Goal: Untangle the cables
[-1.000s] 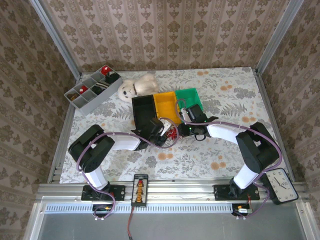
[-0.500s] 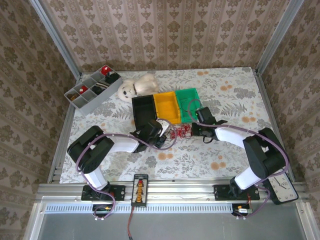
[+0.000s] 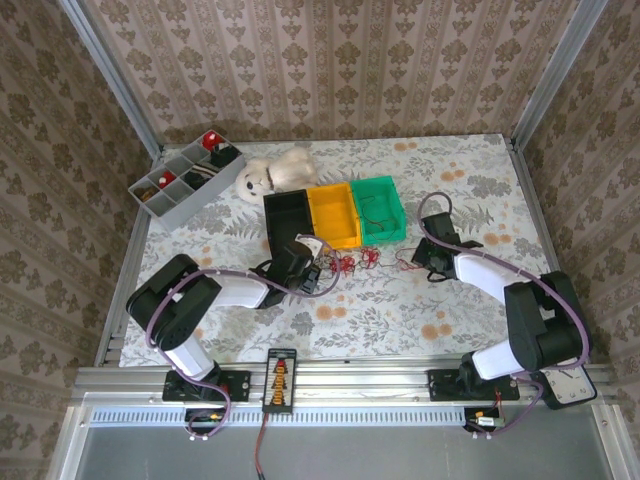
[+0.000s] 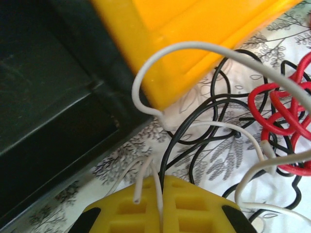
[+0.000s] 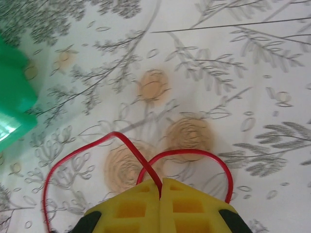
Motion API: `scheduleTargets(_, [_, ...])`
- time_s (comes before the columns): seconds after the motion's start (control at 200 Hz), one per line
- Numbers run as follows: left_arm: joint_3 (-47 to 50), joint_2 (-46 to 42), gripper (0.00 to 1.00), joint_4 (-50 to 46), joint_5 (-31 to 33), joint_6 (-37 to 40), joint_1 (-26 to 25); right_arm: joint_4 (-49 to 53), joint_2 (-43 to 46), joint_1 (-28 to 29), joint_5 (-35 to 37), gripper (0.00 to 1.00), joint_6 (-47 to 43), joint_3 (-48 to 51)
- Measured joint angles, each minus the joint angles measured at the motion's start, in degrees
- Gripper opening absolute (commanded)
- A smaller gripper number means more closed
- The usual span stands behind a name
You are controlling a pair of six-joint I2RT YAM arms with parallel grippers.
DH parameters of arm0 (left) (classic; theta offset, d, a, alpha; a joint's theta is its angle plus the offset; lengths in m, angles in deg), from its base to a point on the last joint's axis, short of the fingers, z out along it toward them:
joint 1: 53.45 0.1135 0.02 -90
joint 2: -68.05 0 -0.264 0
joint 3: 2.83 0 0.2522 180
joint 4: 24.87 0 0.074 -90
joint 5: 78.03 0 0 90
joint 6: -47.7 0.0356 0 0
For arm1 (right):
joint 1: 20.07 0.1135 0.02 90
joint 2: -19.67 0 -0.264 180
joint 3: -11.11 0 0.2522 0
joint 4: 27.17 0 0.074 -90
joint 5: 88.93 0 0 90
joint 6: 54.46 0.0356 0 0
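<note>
A black bin [image 3: 287,213], a yellow bin [image 3: 333,212] and a green bin [image 3: 378,206] are sitting side by side in the middle of the floral surface [image 3: 470,170]. A plush toy [image 3: 270,172] and a gray divided tray [image 3: 185,180] are lying beyond them, toward the far left corner. The tangle of cables [image 3: 348,264] is lying just in front of the yellow bin, between the two grippers. In the left wrist view the yellow bin's corner is crowding the wires, with a white loop arching across it. The left gripper [image 3: 317,272] is reaching in low from the left with its forearm nearly flat. Its jaws are clenching a black wire [image 4: 144,177] beside other black wires [image 4: 204,111] and a red knot [image 4: 279,116]. The right gripper [image 3: 418,262] is sitting low to the right of the tangle, near the green bin, with its elbow folded back. Its jaws are clamping a red wire [image 5: 115,133] that is looping out to both sides over the surface.
</note>
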Motion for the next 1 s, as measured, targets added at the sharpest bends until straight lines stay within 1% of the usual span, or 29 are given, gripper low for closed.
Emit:
scheduleTargets(0.19, [0.5,-0.4,0.0,0.2,0.1,-0.1,0.1,0.7,1.7,-4.0,0.3,0.0,1.2,0.7])
scheduleTargets(0.325, [0.3,-0.3,0.0,0.1,0.2,-0.1,0.1,0.8,4.7,-6.4,0.3,0.0,1.2,1.2])
scheduleTargets(0.505, [0.3,-0.2,0.0,0.0,0.5,-0.1,0.1,0.8,7.6,-10.8,0.3,0.0,0.3,1.2])
scheduleTargets(0.6, [0.3,-0.2,0.0,0.1,0.5,-0.1,0.1,0.8,8.3,-12.2,0.3,0.0,-1.3,1.2])
scheduleTargets(0.69, [0.3,-0.2,0.0,0.1,0.5,-0.1,0.1,0.6,8.9,-12.3,-0.8,0.0,-3.5,1.2])
scheduleTargets(0.83, [0.0,-0.1,0.0,-0.2,0.5,-0.1,0.1,-0.8,10.0,-11.7,-5.8,0.0,-6.7,0.1])
scheduleTargets(0.92, [-0.9,0.6,0.0,-0.6,0.6,-0.1,0.0,-2.3,9.9,-9.7,-8.9,0.0,-8.5,-3.1])
scheduleTargets(1.0, [-1.6,1.2,0.0,-0.8,0.8,0.0,0.0,-3.7,8.8,-7.2,-11.1,0.0,-9.6,-7.9])
